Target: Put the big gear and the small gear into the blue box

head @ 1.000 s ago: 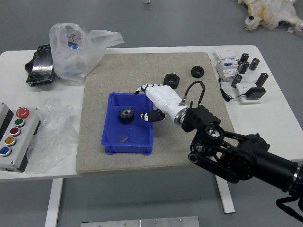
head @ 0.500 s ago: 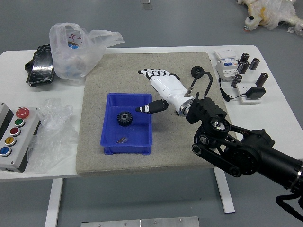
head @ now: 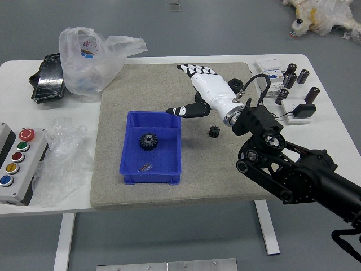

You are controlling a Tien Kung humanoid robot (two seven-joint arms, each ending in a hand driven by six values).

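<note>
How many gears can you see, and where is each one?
2. The big gear lies in the blue box; the small gear is on the mat, to the right of the box. The right hand may hide others beneath it.

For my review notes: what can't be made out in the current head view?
All in the head view:
- Black nut: mostly hidden behind the right hand.
- Metal bits in the blue box: too small to identify.
- Right arm: cut off by the right edge.
- Left hand: out of view.
- Print on the plastic bag: partly lost in creases.
</note>
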